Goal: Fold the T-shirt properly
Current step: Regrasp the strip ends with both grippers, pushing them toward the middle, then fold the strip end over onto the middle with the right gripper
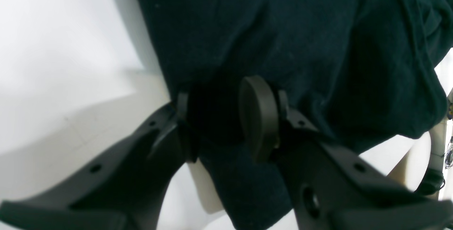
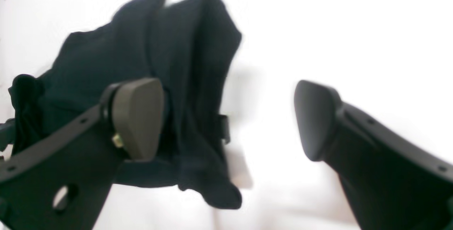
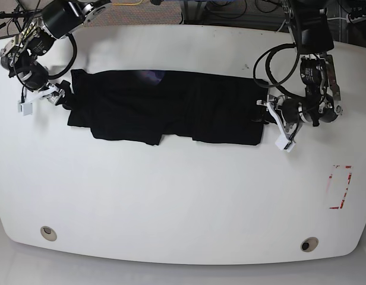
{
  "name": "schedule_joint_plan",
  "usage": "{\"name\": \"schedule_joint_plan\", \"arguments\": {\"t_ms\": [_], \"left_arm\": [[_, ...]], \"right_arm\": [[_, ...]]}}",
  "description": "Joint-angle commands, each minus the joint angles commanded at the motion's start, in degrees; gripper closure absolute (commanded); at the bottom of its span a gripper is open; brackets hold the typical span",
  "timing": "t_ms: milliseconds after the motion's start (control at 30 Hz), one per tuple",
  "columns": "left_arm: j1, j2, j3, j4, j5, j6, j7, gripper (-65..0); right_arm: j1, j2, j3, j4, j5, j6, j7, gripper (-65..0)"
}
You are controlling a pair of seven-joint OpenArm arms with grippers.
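White and glossy, the desk point(image 3: 183, 196) fills nearly the whole base view, its near corners rounded and its far edge meeting a dark strip of cables and equipment. Two round holes sit near the front edge, one at the left point(image 3: 48, 233) and one at the right point(image 3: 309, 244). A small red rectangular outline point(image 3: 340, 187) is marked on the surface toward the right side. The top is otherwise plain, with soft reflections along the front rim.

Across the far half of the desk lies the T-shirt point(image 3: 165, 107), black cloth spread in a long band from side to side, its lower edge uneven and stepped. A faint bluish-purple patch point(image 3: 152, 76) shows near its upper edge.

At the band's right end in the base view, the left gripper point(image 1: 221, 116) has its jaws closed onto a bunch of the black cloth; the left wrist view shows fabric pinched between the two pads point(image 1: 260, 116), rising above them and hanging below, with white desk to the left.

At the opposite end, the right gripper point(image 2: 226, 120) sits just beside the shirt's edge. In the right wrist view its jaws stand wide apart with part of the shirt and white surface showing between them. One pad point(image 2: 138, 116) lies in front of a heaped fold of the shirt, though that view is too blurred to tell whether the pad touches the cloth; the other pad point(image 2: 315, 120) is clear of it.
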Motion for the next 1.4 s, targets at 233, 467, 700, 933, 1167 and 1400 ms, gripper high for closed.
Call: {"name": "schedule_joint_plan", "arguments": {"t_ms": [233,467,700,933,1167,1400], "left_arm": [[0.00,0.26,0.00,0.00,0.00,0.00,0.09,-19.6],[0.00,0.26,0.00,0.00,0.00,0.00,0.09,-19.6],[-0.09,0.35,0.09,0.00,0.26,0.26,0.09,-19.6],[-0.62,1.14,5.36,0.00,2.11,5.36,-0.18,-19.9],[-3.34,6.15,10.02,-0.79,6.77,9.41,-3.08,-20.1],[-7.12,12.57,11.87,-8.79,12.75,9.49,-7.65,-20.1]], "right_arm": [[-1.23,-0.70,-6.33,0.00,0.00,0.00,0.88,-55.3],[-2.02,-4.75,-9.76,2.90,-0.18,0.00,2.64,-54.9],[-2.99,-6.07,-13.71,3.08,-0.26,0.00,5.27,-17.3],[-3.16,-4.31,-16.00,4.57,-0.26,0.00,6.42,-0.8],[-3.96,-1.32,-16.44,15.03,-0.35,0.00,6.42,0.0],[-3.78,3.78,-24.88,24.53,-0.35,-3.38,6.77,0.0]]}}
